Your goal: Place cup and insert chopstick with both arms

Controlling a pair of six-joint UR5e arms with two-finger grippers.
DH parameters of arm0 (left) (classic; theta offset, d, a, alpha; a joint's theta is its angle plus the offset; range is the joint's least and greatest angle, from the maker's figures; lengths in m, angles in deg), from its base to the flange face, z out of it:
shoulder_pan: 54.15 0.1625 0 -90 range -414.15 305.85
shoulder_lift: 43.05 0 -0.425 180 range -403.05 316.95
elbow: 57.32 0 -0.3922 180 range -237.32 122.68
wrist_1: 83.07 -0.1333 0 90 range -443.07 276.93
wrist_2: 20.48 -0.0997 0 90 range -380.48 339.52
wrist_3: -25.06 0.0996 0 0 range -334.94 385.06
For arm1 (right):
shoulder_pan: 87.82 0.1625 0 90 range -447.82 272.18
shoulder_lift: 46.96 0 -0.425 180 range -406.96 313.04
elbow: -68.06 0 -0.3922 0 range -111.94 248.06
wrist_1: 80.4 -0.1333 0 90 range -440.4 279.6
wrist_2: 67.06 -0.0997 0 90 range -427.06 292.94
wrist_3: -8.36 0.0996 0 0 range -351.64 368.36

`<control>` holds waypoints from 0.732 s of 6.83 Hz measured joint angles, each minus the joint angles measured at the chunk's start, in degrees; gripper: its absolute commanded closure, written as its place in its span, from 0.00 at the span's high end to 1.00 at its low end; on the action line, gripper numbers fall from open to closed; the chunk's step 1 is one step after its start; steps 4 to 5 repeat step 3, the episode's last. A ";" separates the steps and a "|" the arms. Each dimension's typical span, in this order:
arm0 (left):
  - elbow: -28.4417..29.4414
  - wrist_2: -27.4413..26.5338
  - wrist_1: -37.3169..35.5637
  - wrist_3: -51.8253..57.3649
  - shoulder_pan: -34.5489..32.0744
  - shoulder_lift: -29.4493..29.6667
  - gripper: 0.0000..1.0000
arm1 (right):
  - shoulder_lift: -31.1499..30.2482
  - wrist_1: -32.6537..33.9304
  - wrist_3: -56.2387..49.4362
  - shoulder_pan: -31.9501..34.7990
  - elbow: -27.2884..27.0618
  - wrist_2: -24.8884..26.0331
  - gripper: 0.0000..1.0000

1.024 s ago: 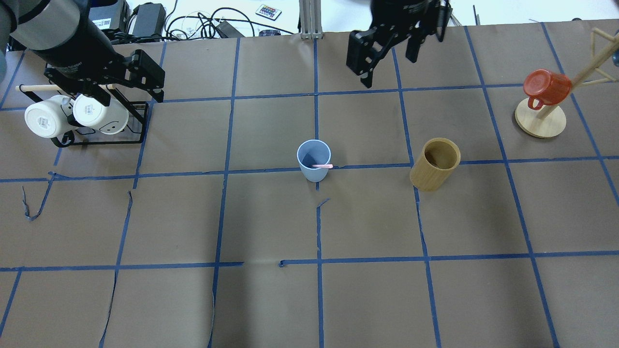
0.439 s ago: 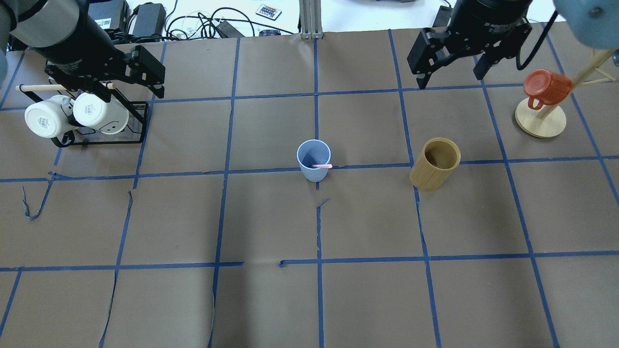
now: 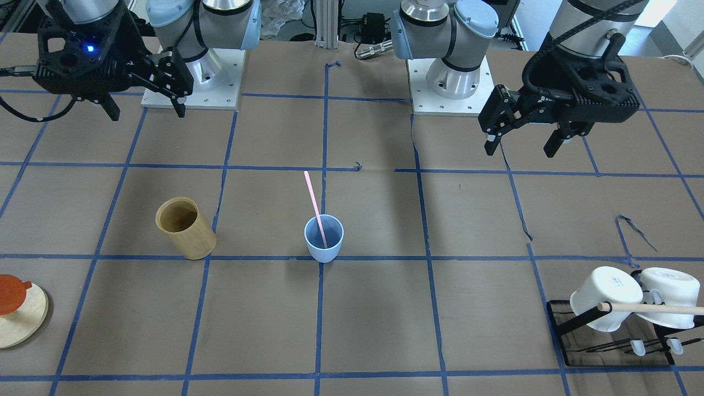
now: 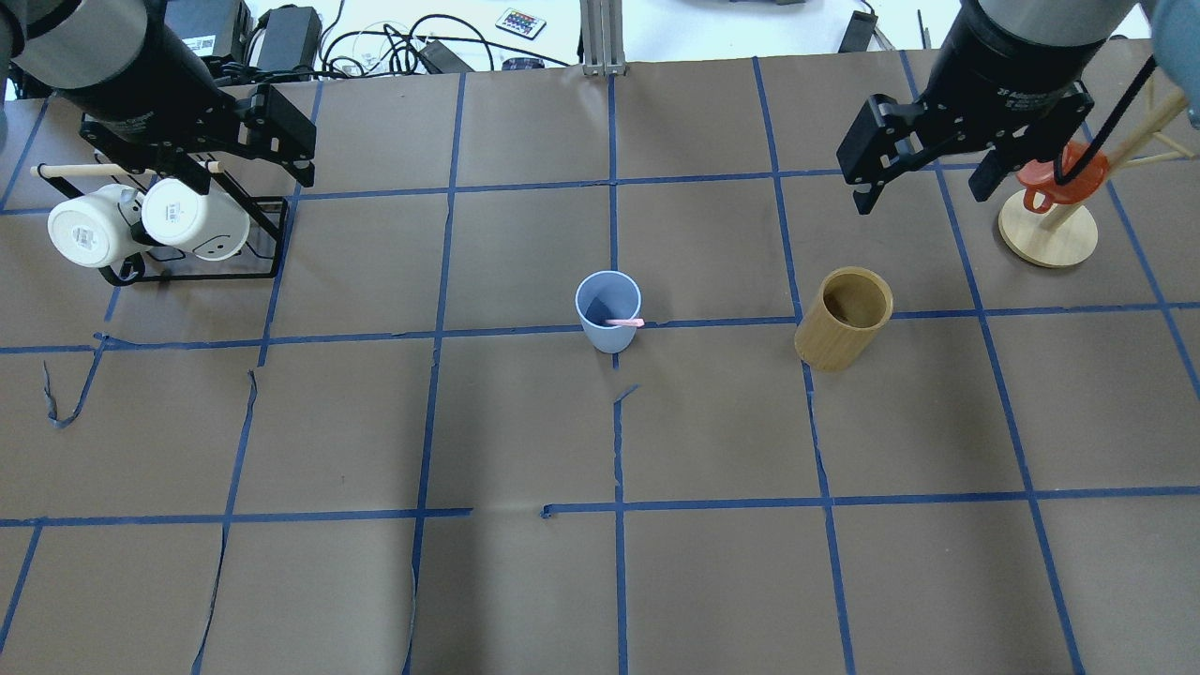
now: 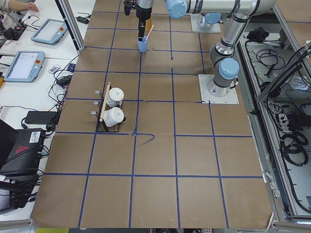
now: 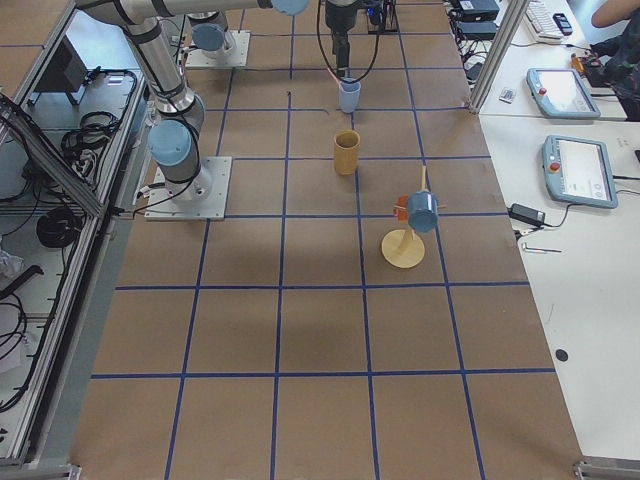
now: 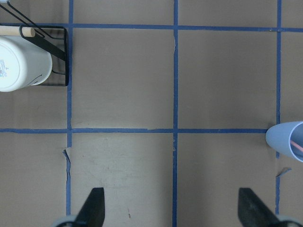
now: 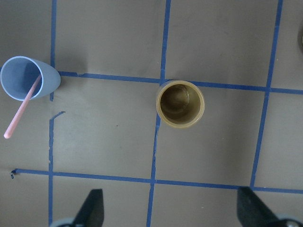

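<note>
The light-blue cup (image 4: pixel 608 314) stands upright at the table's middle on a blue tape crossing. It also shows in the front view (image 3: pixel 324 239) and in the right wrist view (image 8: pixel 28 78). The pale-pink chopstick (image 3: pixel 314 203) stands in the cup, leaning on its rim; its top shows from above (image 4: pixel 625 322). My left gripper (image 4: pixel 253 183) is open and empty, held high over bare table between the mug rack and the cup. My right gripper (image 4: pixel 921 197) is open and empty, held high on my side of the bamboo holder.
A tan bamboo holder (image 4: pixel 844 319) stands upright to the right of the cup. A black rack (image 4: pixel 272 272) holding two white mugs sits at the far left. A wooden mug tree (image 4: pixel 1047 234) with a red mug stands at the far right, well away from my right gripper.
My right gripper has swung right from over the far middle of the table to my side of the bamboo holder, still open. The left gripper, cup and chopstick have stayed put.
</note>
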 measured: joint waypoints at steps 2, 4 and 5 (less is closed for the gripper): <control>-0.04 0.17 -1.97 -0.02 0.00 0.10 1.00 | -0.12 -1.16 0.03 -0.07 -0.09 0.88 1.00; -0.04 0.06 -2.40 0.00 0.00 -0.03 1.00 | -0.14 -1.26 0.01 -0.07 -0.11 0.97 1.00; -0.04 0.06 -2.40 0.00 0.00 -0.03 1.00 | -0.14 -1.26 0.01 -0.07 -0.11 0.97 1.00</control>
